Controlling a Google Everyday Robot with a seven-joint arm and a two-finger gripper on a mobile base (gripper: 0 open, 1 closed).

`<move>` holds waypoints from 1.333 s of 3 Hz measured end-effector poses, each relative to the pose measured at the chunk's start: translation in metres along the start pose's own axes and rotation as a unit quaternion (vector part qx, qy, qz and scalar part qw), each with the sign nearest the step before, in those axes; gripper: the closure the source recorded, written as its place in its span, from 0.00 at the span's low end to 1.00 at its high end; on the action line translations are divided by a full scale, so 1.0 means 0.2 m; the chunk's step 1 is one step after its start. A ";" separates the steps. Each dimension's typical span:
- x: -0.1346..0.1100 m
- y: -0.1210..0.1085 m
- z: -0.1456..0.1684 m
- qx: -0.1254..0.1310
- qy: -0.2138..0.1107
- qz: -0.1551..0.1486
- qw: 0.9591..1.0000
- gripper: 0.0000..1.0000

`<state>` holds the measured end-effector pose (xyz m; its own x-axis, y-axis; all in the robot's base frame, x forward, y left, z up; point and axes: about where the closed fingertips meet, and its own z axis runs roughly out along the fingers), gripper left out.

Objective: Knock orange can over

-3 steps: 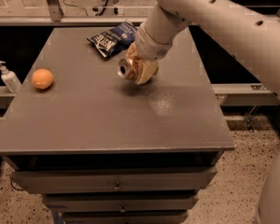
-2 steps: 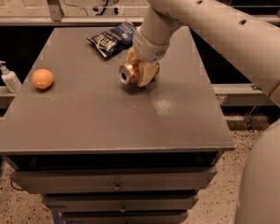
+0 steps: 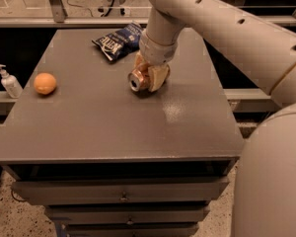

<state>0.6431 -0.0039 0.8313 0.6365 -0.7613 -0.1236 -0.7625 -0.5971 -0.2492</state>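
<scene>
Gripper (image 3: pixel 149 77) releases orange can (image 3: pixel 137 81), tipped, ctr of table (image 3: pixel 89 127).

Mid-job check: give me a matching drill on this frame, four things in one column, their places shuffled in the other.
1. orange can
2. orange fruit
3. chip bag
4. pump bottle

A. left part of the table
B. off the table, past its left edge
C. tipped, at the gripper, mid-table
D. back of the table

Pairs: 1-C, 2-A, 3-D, 4-B
</scene>
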 end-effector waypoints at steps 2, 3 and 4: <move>0.04 -0.02 -0.03 -0.032 0.017 -0.041 0.998 0.00; 0.06 0.00 -0.05 -0.045 0.027 -0.057 0.997 0.00; 0.08 0.01 -0.05 -0.053 0.032 -0.065 0.996 0.00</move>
<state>0.6509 -0.0197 0.8387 0.7240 -0.6890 -0.0344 -0.6848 -0.7117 -0.1568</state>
